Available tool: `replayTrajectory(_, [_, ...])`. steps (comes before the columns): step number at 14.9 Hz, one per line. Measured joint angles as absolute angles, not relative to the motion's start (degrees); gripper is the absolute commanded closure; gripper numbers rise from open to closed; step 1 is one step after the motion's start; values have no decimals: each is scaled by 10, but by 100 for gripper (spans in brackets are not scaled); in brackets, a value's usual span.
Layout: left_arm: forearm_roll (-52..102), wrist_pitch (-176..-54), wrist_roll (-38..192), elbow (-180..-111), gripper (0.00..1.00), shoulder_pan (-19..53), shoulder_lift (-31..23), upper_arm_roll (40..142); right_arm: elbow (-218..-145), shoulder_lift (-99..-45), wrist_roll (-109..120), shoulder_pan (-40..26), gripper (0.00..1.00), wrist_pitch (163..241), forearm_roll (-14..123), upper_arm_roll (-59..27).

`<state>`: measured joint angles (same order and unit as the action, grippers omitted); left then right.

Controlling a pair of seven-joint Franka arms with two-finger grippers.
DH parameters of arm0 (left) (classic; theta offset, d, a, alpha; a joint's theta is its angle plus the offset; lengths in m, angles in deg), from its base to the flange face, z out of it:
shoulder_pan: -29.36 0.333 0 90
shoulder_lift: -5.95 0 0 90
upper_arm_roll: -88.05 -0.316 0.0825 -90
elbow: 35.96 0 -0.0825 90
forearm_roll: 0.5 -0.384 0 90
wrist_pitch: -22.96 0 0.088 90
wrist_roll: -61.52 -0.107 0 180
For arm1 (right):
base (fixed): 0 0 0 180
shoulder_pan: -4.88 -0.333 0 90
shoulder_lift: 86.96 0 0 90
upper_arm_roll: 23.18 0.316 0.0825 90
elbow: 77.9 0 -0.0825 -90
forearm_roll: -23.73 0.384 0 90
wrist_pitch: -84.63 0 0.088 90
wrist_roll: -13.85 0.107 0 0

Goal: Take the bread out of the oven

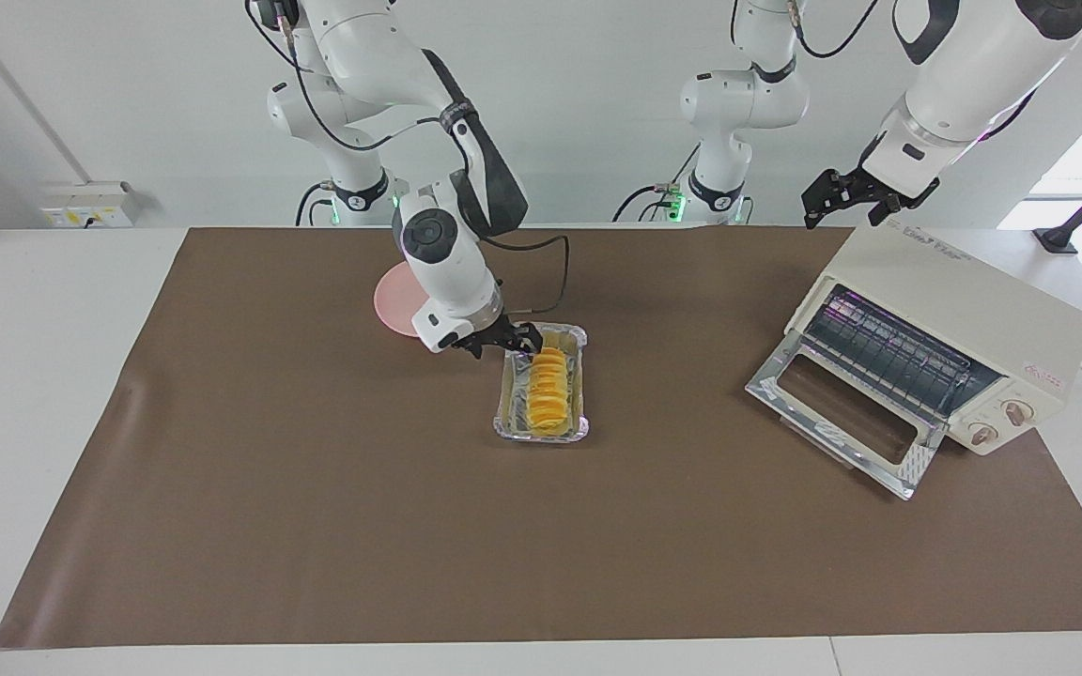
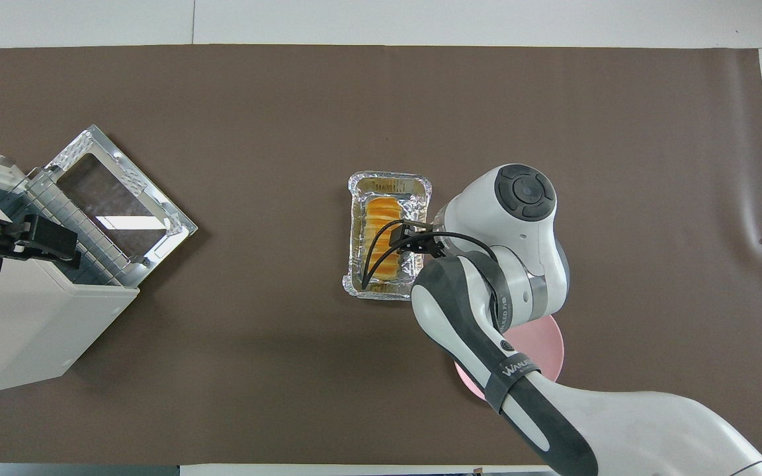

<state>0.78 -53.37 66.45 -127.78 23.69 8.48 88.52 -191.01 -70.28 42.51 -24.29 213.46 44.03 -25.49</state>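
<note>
The bread [image 1: 548, 390] lies in a crinkled foil tray [image 1: 509, 413] on the brown mat [image 1: 316, 516], out of the oven [image 1: 964, 310], near the middle of the table. The right gripper [image 1: 502, 342] hangs low at the tray's right long rim, fingers spread, grasping nothing; whether it touches the foil I cannot tell. Its black cable loops over the loaf in the overhead view. A pink plate [image 1: 393, 305] sits just beside the gripper, partly hidden by the right arm. Well apart, toward the left arm's end, the oven stands with its glass door [image 1: 842, 413] dropped open, wire rack showing. The left gripper [image 1: 849, 195] hovers above the oven's top, released and empty.
</note>
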Motion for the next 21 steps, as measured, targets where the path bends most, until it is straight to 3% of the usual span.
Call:
replayTrajectory(2, [8,-534,664,-1281,0,237,85,888,-1925,-700,425,-242,11,2150,462,-256])
replayTrajectory(4, [7,-537,664,-1282,0,237,85,891,-1934,-699,425,-242,31,2156,487,-256])
replayTrajectory(5, [7,-540,663,-1282,0,237,85,891,-1936,-699,425,-242,50,2157,497,-257])
replayTrajectory(6, [7,-541,663,-1283,0,237,85,891,-1937,-698,425,-242,80,2157,501,-257])
replayTrajectory(7, [7,-541,663,-1285,0,238,85,891,-1937,-699,425,-241,100,2157,503,-257])
replayTrajectory(15, [6,-545,663,-1307,0,239,86,887,-1935,-701,424,-235,100,2149,504,-259])
replayTrajectory(21, [6,-549,663,-1307,0,240,93,886,-1911,-717,260,-105,100,2051,504,-266])
